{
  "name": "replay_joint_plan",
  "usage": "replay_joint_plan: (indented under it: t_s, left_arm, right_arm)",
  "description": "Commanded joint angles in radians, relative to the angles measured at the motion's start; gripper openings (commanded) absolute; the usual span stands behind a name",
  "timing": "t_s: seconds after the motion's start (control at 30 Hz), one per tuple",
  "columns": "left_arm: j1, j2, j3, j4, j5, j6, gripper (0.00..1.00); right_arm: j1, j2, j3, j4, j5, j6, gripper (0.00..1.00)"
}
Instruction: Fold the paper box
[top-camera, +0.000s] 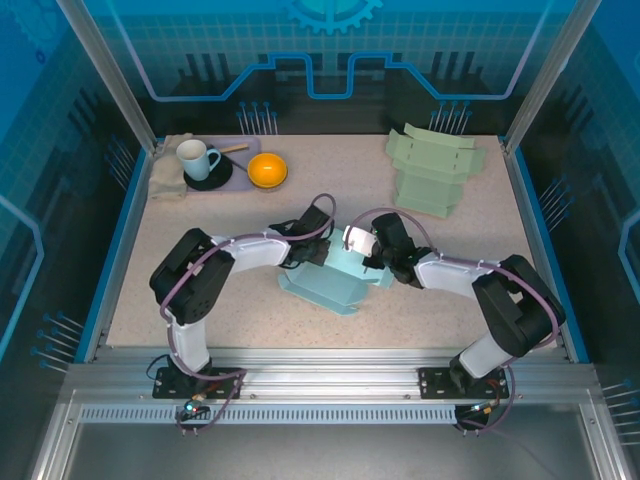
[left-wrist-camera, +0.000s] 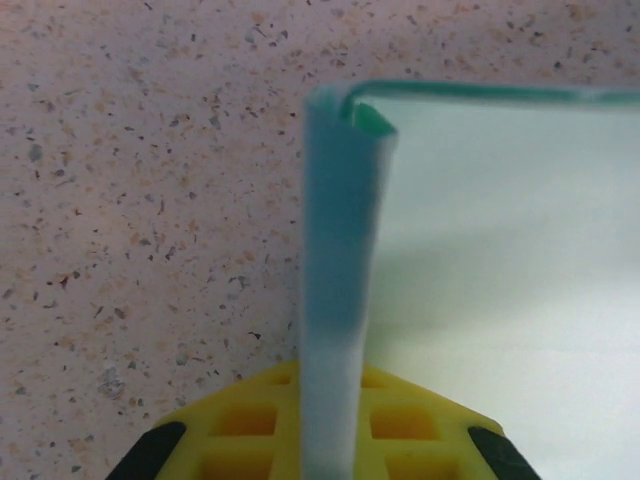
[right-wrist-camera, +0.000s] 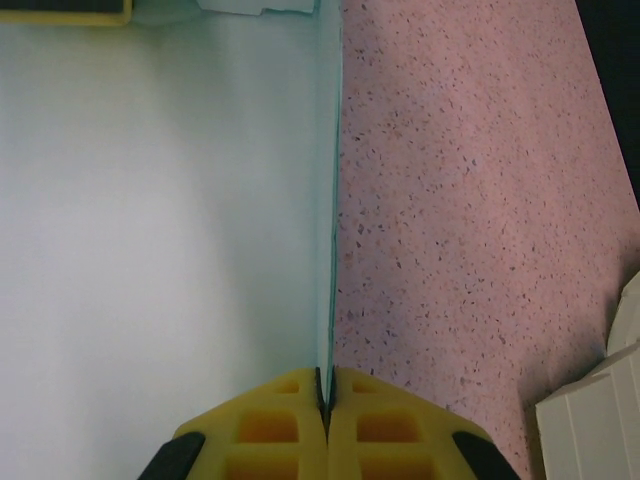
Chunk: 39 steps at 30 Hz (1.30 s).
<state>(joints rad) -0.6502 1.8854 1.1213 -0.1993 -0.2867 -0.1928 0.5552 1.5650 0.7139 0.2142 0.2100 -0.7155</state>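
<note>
Where the speckled, stone-look table (top-camera: 250, 300) meets the two arms near its middle, the pale blue paper box (top-camera: 335, 280) is seen half-formed, its smooth matte card walls raised. A doubled wall with a rounded fold is pinched by the closed left gripper (left-wrist-camera: 330, 400) between yellow, grid-moulded fingers (left-wrist-camera: 240, 420), and a thin straight wall is clamped edge-on by the closed right gripper (right-wrist-camera: 327, 385). A stack of flat green card blanks (top-camera: 432, 175) is laid far right.
</note>
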Motion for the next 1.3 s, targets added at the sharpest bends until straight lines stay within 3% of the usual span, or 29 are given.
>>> replay_joint_plan:
  t_s: [0.0,0.13,0.23,0.4,0.67,0.97,1.27]
  left_arm:
    - [0.024,0.041,-0.016,-0.179,-0.267,-0.085,0.0]
    - [0.024,0.042,0.0,-0.185,-0.167,-0.105,0.02]
    - [0.024,0.028,0.021,-0.205,-0.108,-0.138,0.15]
    - [0.034,-0.018,0.07,-0.236,0.005,-0.16,0.28]
    - [0.099,-0.108,0.09,-0.246,0.238,-0.169,0.39]
    - [0.106,-0.078,0.163,-0.226,0.262,-0.098,0.39]
    - [0.124,0.04,0.215,-0.15,0.28,-0.037,0.27]
  right_arm:
    - [-0.015,0.014,0.013,0.012,0.06,0.029,0.0]
    - [-0.014,0.015,-0.001,0.031,0.039,0.05,0.0]
    - [-0.014,0.016,-0.006,0.039,0.029,0.069,0.0]
    - [-0.014,0.023,-0.014,0.049,0.024,0.09,0.0]
    - [-0.015,0.029,-0.025,0.051,0.016,0.094,0.0]
    - [-0.011,0.035,-0.019,0.05,0.007,0.091,0.0]
    - [-0.009,0.024,-0.02,0.033,-0.025,0.08,0.0]
